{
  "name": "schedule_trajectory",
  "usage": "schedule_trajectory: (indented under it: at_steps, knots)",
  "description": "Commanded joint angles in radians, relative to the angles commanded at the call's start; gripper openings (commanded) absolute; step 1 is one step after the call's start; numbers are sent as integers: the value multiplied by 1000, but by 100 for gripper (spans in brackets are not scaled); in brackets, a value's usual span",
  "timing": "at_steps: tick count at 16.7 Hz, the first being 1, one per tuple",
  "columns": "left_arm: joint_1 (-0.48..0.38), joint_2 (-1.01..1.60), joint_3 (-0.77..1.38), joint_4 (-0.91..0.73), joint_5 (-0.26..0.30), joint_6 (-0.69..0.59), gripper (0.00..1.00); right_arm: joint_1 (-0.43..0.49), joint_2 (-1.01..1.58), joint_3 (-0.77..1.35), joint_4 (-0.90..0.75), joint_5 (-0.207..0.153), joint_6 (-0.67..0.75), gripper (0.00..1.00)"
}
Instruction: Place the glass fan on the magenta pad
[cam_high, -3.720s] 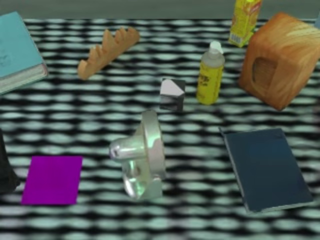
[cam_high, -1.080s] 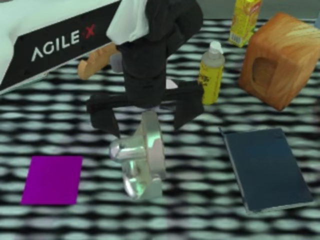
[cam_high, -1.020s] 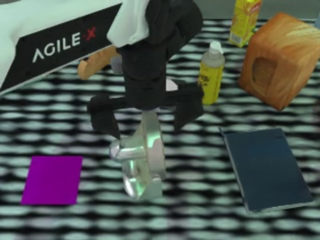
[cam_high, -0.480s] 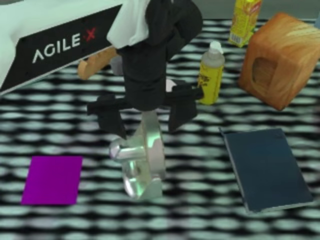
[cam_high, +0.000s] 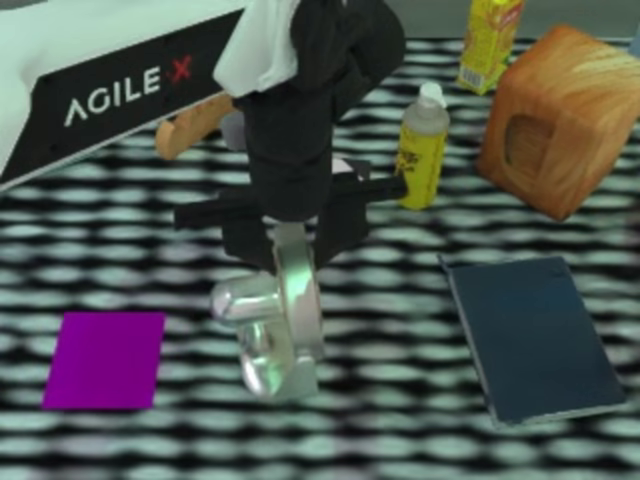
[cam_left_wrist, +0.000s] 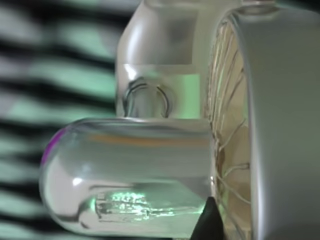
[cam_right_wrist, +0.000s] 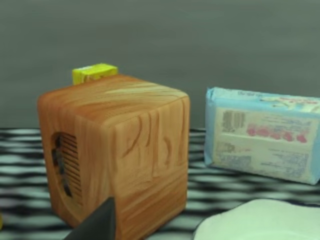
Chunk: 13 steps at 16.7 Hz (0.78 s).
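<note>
**Gripping the glass fan near the middle of the table**

Reaching in from the upper left of the top view, the left AgileX arm holds its left gripper over the upper rim of the glass fan. The two dark fingers are drawn in against either side of the fan's disc ring, so the gripper is closed on it. The fan lies tilted, its rounded hub pointing toward the magenta pad and its oval base toward the near edge of the table.

In the left wrist view the fan fills the picture, with the clear hub in front of the wire grille and one dark fingertip showing at the ring's edge.

Taking the fan as landmark: the magenta pad lies flat on the table to its left, well apart from it and bare. The dark blue book lies to the fan's right. Beyond the fan, past the gripper, stands a yellow bottle, and further right a wooden box with a yellow carton behind it. A bread-coloured piece shows beneath the arm.

The right gripper does not appear in the top view; the right wrist view shows one dark finger before the wooden box, with a light blue packet beside it, and its opening cannot be judged.
</note>
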Motion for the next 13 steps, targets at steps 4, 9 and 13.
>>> schedule_trajectory:
  at_steps: [4, 9, 13]
  knots:
    - [0, 0, 0, 0, 0, 0, 0, 0, 0, 0, 0, 0, 0, 100]
    - [1, 0, 0, 0, 0, 1, 0, 0, 0, 0, 0, 0, 0, 100]
    - [4, 9, 78, -73, -1, 1, 0, 0, 0, 0, 0, 0, 0, 100]
